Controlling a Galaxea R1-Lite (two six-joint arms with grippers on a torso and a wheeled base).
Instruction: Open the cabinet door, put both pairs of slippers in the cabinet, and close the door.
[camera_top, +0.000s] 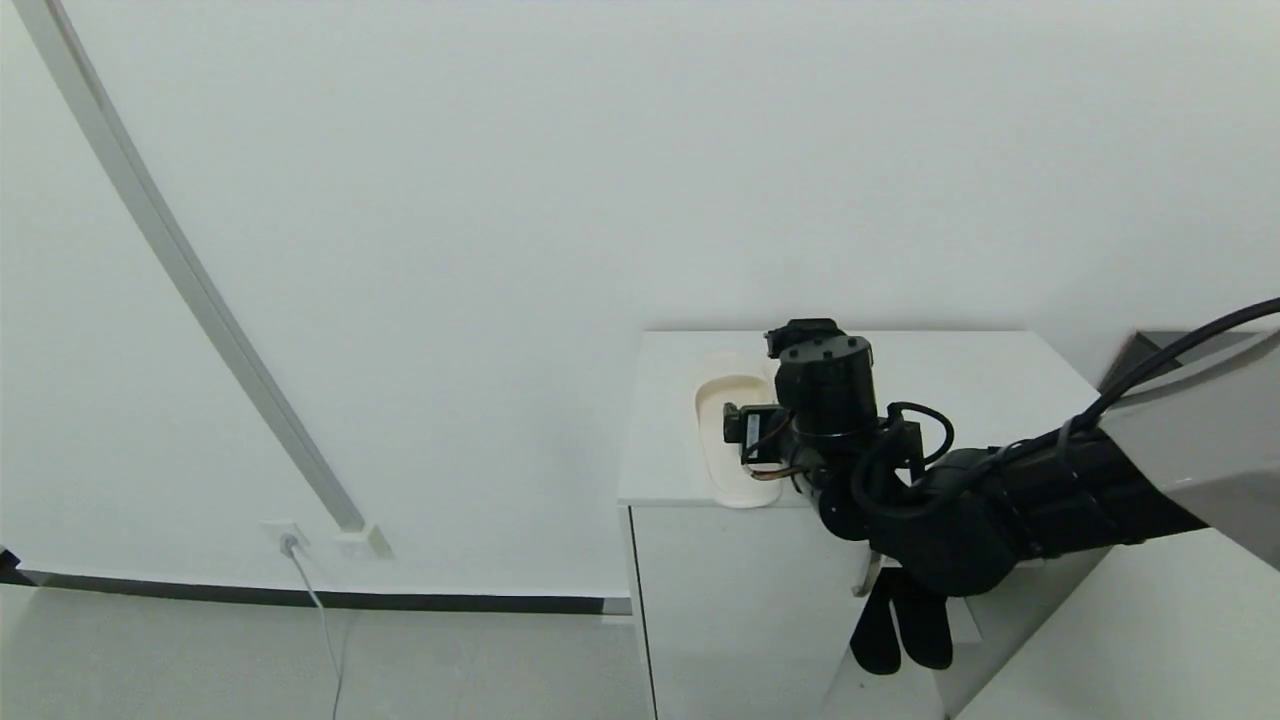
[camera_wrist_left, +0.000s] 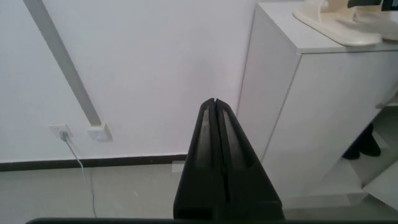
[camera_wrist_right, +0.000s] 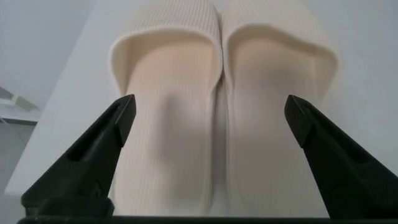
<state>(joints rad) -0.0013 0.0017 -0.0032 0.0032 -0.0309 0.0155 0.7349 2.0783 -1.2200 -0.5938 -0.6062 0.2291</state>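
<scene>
The right pincer (camera_wrist_right: 210, 106) was spread wide, cream slippers (camera_wrist_right: 180, 124) between its fingers (atop the cabinet (camera_top: 1000, 390)); the left pincer (camera_wrist_left: 215, 107) was pressed together.

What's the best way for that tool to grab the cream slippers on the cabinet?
Take the cream slippers as one pair, squeezing their outer edges from above. They lie flat, side by side and touching, and the open right tool hangs over both.

Grey wall conduit (camera_top: 190, 270), socket (camera_top: 285, 537) with cable (camera_top: 322, 615), dark skirting (camera_top: 450, 602)
</scene>
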